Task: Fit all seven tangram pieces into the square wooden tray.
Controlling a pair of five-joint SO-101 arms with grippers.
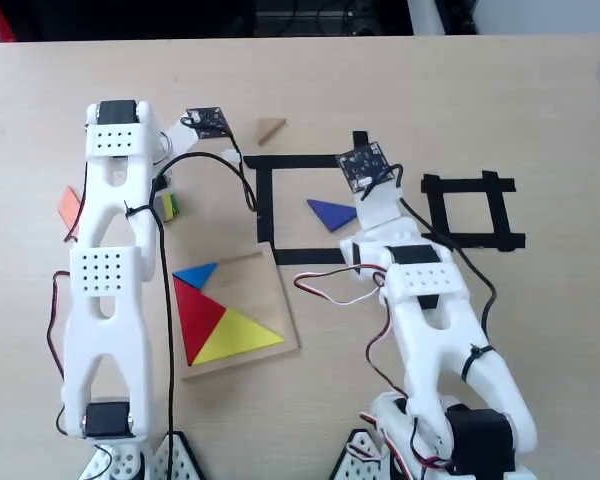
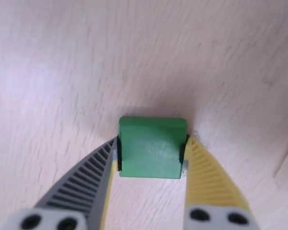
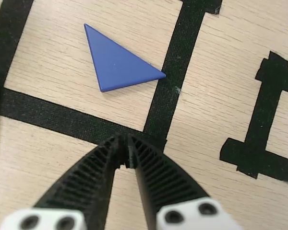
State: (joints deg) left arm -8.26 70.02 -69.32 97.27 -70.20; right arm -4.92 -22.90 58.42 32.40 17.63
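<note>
I read the left gripper (image 2: 151, 149) as clamped on the green square (image 2: 152, 143), with one grey and one yellow finger on opposite edges, over the table to the left of the wooden tray (image 1: 268, 288). The tray holds a light blue triangle (image 1: 197, 274), a red triangle (image 1: 196, 317) and a yellow triangle (image 1: 233, 338). The right gripper (image 3: 124, 146) has its fingers pressed together on nothing, over the black tape (image 3: 175, 72) and near the dark blue triangle (image 3: 117, 64). An orange piece (image 1: 70, 207) and a tan triangle (image 1: 271, 128) lie apart from the tray.
</note>
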